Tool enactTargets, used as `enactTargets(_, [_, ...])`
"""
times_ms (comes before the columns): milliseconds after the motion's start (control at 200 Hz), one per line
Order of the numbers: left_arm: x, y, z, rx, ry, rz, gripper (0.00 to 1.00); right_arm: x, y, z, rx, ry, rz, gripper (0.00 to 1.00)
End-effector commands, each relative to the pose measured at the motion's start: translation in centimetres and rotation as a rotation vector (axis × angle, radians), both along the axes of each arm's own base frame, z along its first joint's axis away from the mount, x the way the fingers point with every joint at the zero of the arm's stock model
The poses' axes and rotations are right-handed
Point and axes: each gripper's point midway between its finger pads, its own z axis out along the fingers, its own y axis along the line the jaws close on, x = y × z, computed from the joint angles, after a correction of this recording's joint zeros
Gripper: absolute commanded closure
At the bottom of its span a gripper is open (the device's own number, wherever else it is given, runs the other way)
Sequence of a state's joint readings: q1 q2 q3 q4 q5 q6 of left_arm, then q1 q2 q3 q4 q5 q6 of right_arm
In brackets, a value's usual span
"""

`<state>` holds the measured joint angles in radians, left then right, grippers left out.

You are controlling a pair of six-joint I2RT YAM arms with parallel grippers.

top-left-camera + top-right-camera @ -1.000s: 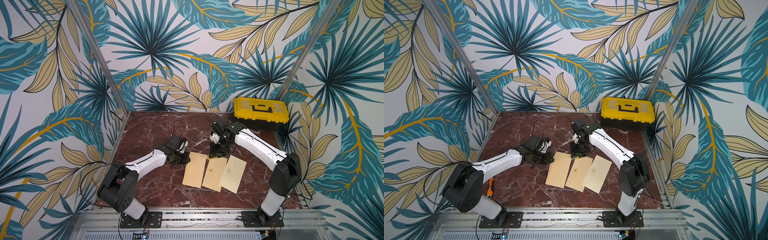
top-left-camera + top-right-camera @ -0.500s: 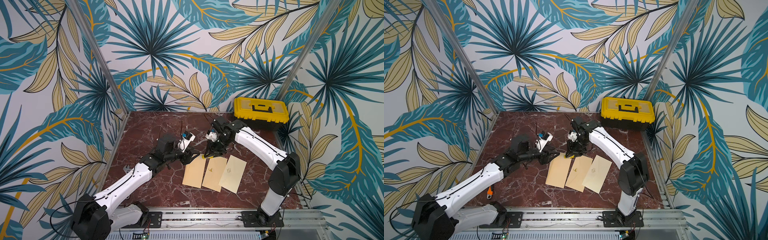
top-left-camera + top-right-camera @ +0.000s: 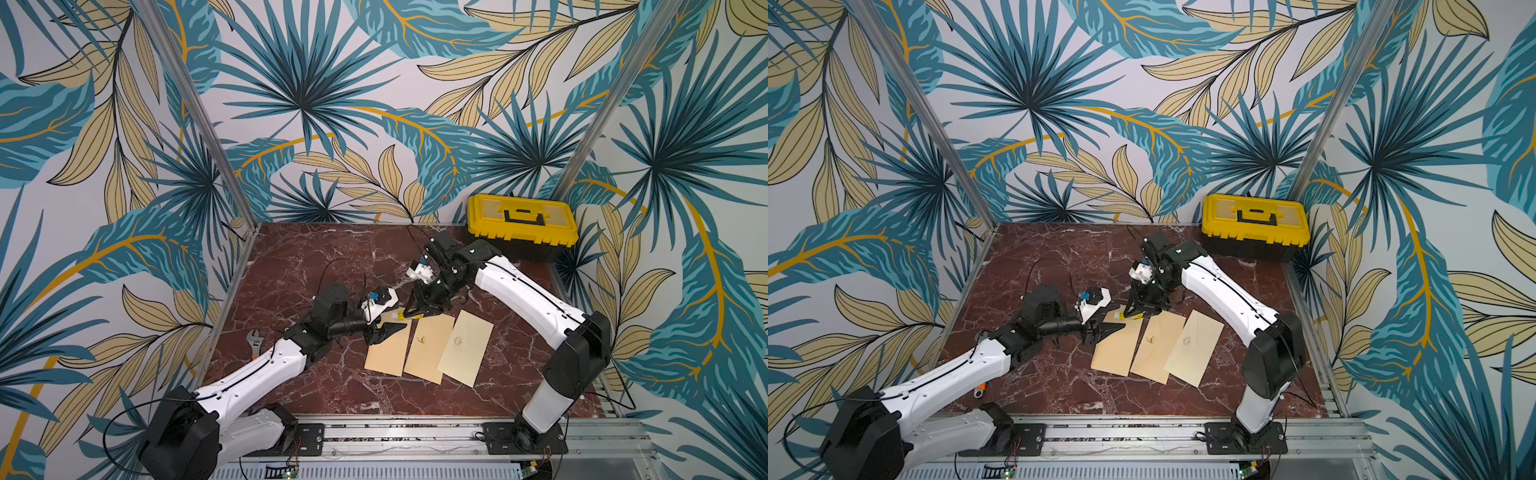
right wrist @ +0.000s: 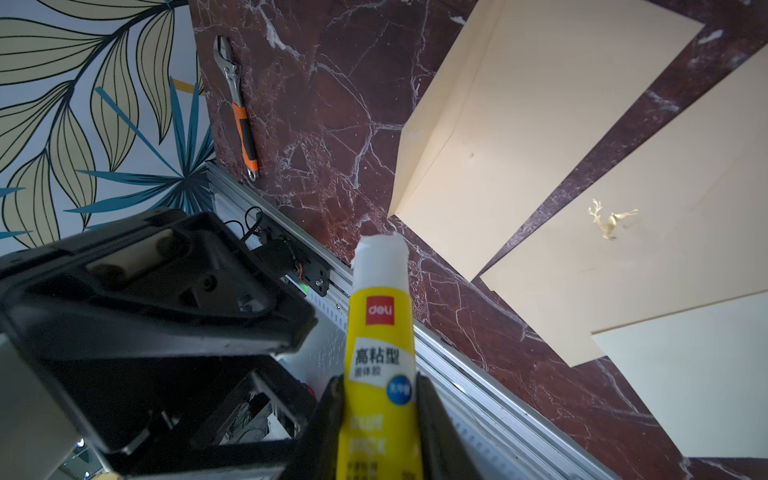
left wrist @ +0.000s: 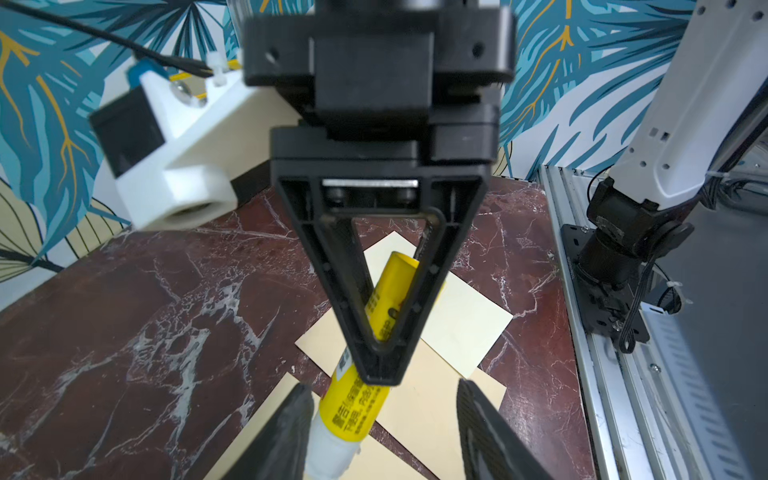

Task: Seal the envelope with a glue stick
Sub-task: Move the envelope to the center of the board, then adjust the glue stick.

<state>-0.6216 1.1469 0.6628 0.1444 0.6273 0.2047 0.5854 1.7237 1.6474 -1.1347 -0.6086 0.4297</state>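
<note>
My right gripper (image 4: 379, 386) is clamped on the uncapped glue stick (image 4: 380, 332), white tip high over the table, presumably ready for my left gripper to take. My left gripper (image 3: 384, 332) flanks that tip, jaws apart, gripping nothing.

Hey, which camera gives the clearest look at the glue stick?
The right wrist view: the glue stick is close, its white tip and label plain, clamped in the right gripper. The left wrist view shows it partly behind that gripper; both top views show only a yellow speck.
</note>
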Motion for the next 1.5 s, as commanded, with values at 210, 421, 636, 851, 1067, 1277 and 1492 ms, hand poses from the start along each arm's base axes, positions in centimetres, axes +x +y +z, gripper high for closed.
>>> enactTargets(210, [0.1,-1.2,-0.7,0.075,-0.102,-0.018,0.50,-1.9,0.7,0.8,0.023,0.024,0.040,1.00])
enactTargets(421, [1.1,-1.0,-1.3,0.132,-0.132,0.046,0.52,-2.6,1.0,0.7,0.016,0.040,0.070,1.00])
enactTargets(636, [1.0,-1.0,-1.8,0.154,-0.129,0.046,0.63,-2.6,1.0,0.7,0.003,0.036,0.076,1.00])
enactTargets(851, [1.2,-1.2,-1.8,0.150,-0.124,0.056,0.74,-1.7,0.7,0.5,-0.025,-0.015,0.059,1.00])
enactTargets(1067, [1.1,-1.7,-1.4,0.108,-0.075,0.055,0.86,0.3,1.2,0.9,0.000,-0.139,0.030,0.87])
enactTargets(1277, [1.0,-2.2,-0.6,0.072,-0.051,0.061,0.90,1.5,2.0,2.5,0.076,-0.242,0.016,0.72])
enactTargets(1492, [1.3,-2.6,-0.3,0.080,-0.063,0.082,0.91,1.9,1.7,3.9,0.108,-0.320,-0.012,0.64])
